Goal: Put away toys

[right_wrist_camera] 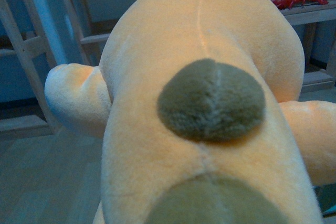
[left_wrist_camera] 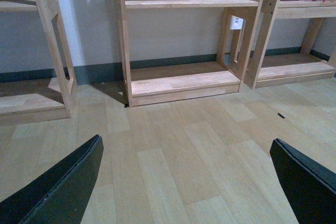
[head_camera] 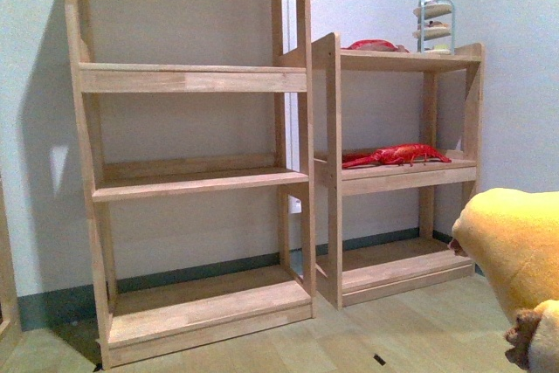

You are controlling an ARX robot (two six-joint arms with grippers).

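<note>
1. The left gripper [left_wrist_camera: 186, 140] hangs wide open above the wood floor [left_wrist_camera: 173, 177], holding nothing.
2. The right gripper holds the orange-yellow plush animal.
3. The orange-yellow plush animal [head_camera: 515, 246] is held at the front view's right edge, near the shorter shelf unit [head_camera: 402, 177].

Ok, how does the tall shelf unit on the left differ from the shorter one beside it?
The tall shelf unit rises past the top of the picture; the shorter shelf unit ends lower. The tall unit's visible shelves hold nothing; the shorter one carries a red lobster toy on its middle shelf and a small rack on top. Both are pale wood, side by side against the wall.
</note>
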